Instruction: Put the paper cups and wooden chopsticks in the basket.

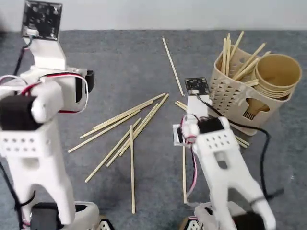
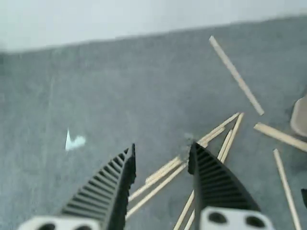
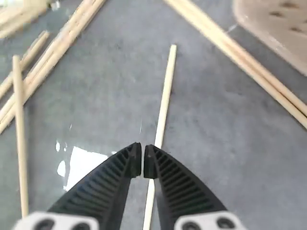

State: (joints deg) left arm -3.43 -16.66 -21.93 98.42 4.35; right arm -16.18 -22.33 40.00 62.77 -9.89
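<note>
Grey tabletop (image 1: 120,62) strewn with chopsticks (image 1: 123,115); right end effector (image 3: 143,151) clenched empty over single chopstick (image 3: 164,96), left end effector (image 2: 163,146) released. Could shove that stick aside if lowered clenched.

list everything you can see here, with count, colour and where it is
basket: one, beige, perforated, far right of the table
paper cups: a nested stack, number unclear, tan, inside the basket
chopsticks in basket: several, pale wood, standing on end in the basket beside the cups
loose chopsticks: a dozen or so, pale wood, mostly fanned across the table's middle, one alone farther back, a few against the basket's base
table cover: one, grey, under everything
white patch: one, white, on the cover under the right hand
left hand: one, black fingers, open, above the loose chopsticks
right hand: one, black fingers, shut, empty, above a single chopstick
</note>
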